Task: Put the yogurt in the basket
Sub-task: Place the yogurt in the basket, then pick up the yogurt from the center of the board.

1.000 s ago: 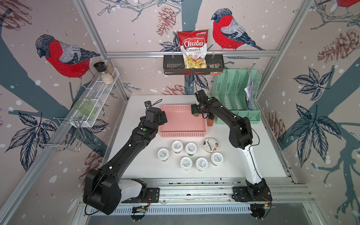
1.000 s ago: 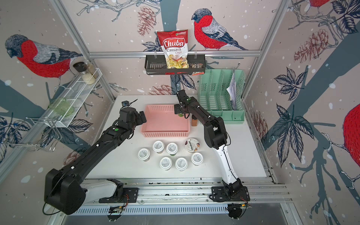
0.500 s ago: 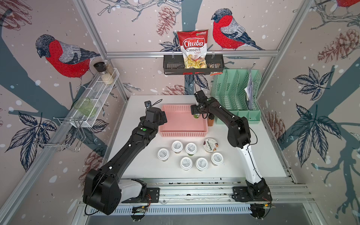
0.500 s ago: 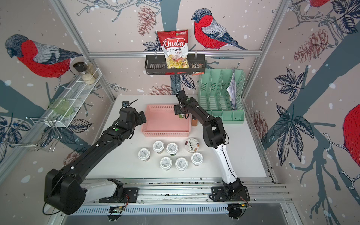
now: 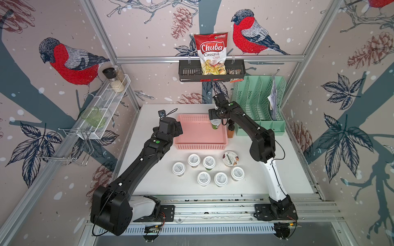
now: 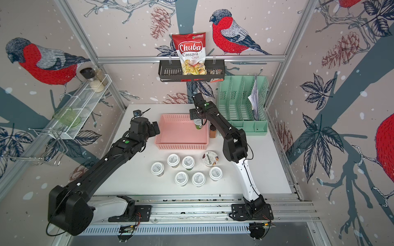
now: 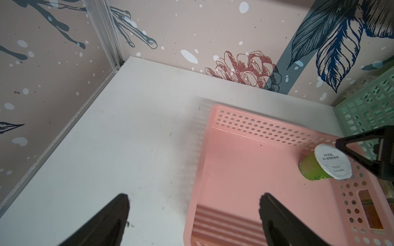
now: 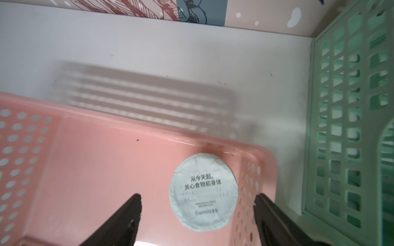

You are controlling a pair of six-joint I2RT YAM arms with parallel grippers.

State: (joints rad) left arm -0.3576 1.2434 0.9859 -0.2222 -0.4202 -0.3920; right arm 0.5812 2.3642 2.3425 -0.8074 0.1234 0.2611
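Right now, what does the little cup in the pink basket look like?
The cup is small and round, with a green side and a crinkly white foil lid printed in dark letters. It stands lid-up on the basket floor, in a far corner near the holey wall. The right tool hangs open over it, with gaps either side.

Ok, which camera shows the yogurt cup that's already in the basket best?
Right wrist view: the yogurt cup sits large between the open jaws, lid print legible. Left wrist view shows its green side and lid; both top views show the cup small.
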